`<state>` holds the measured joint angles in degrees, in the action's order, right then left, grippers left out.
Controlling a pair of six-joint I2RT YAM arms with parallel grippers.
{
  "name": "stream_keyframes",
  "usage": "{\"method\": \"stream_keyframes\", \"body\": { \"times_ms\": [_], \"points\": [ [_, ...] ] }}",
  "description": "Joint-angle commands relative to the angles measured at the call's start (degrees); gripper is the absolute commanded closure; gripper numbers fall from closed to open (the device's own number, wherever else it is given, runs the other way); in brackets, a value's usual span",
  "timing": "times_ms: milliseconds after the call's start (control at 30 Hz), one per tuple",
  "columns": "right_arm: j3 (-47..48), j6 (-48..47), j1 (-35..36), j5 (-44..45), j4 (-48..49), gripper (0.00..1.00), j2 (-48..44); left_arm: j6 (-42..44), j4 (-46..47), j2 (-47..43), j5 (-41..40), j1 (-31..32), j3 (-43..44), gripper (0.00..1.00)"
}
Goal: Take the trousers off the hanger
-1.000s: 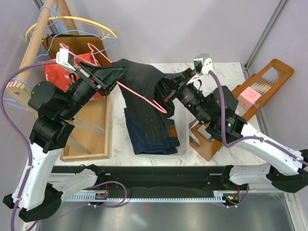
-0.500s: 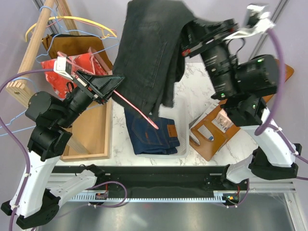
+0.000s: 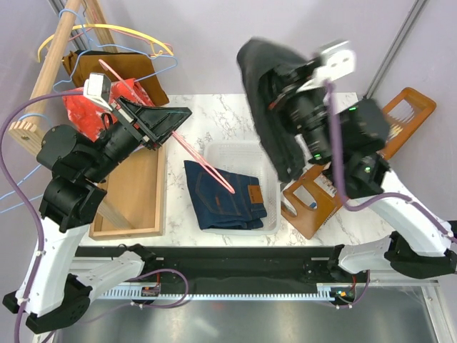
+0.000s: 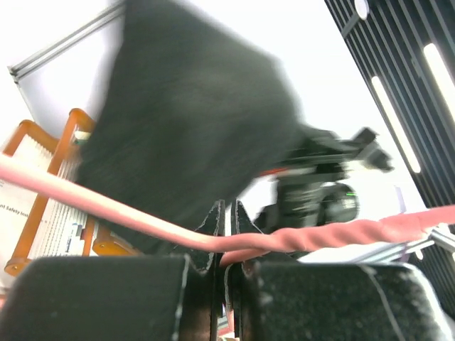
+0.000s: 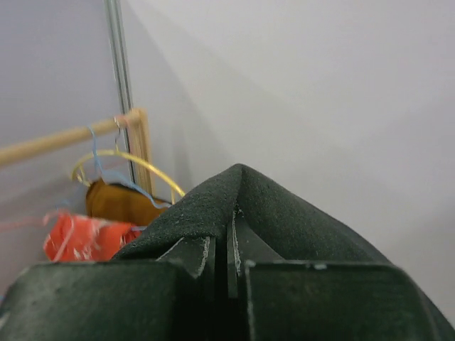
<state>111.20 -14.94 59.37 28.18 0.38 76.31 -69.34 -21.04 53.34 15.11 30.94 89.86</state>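
The black trousers (image 3: pixel 268 93) hang bunched from the right pincer (image 5: pixel 229 238), high over the far right of the surface (image 3: pixel 214 114) and well apart from the hanger (image 3: pixel 214 174). The pull-off itself therefore looks done, and the step in hand is carrying the garment away. The next move, as I judge it, calls for lowering them toward the bin (image 3: pixel 243 148) at mid-surface, onto or beside the denim pair (image 3: pixel 225 200) folded there. The trailing end should be kept off the hanger's tip, which reaches over the bin's left part, and then the jaws must part to let go. The black cloth is charcoal, matt and heavy-looking, draped in one thick fold with its loose end dropping toward the bin's right rim. In the left wrist view it is blurred. The denim pair is dark blue with a brown patch at its right edge. The hanger is thin, pink and bare along what shows, slanting from far left to near right. The left pincer (image 4: pixel 227 227) is clamped on it beside its twisted neck. The right pincer's fingers are pressed together on a peak of the black fabric.
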Motion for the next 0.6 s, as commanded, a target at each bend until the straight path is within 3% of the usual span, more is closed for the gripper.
{"method": "stream_keyframes", "body": {
  "times_ms": [0, 167, 267, 400, 567],
  "points": [
    [-13.26, 1.40, 0.13, -0.76, 0.67, 1.00, -3.44, 4.12, 1.52, 0.62, 3.25, 0.09, 3.74, 0.98],
    [-26.79, 5.44, -0.13, 0.64, 0.58, 1.00, -6.87, 5.00, 1.79, 0.27, 3.87, 0.00, 3.92, 0.98],
    [-30.32, 6.76, -0.84, 1.26, 0.15, 1.00, -8.37, 4.83, 2.23, -0.08, 4.13, 0.00, 3.30, 0.98],
    [-31.92, 6.16, -3.47, 1.44, -0.21, 1.00, -10.39, 4.57, 2.84, -0.08, 4.75, 0.09, 2.95, 0.98],
    [-27.10, 2.29, -5.76, 0.82, -3.89, 1.00, -10.66, 4.39, 3.02, -0.17, 5.19, 0.09, 2.77, 0.98]
  ]
}}
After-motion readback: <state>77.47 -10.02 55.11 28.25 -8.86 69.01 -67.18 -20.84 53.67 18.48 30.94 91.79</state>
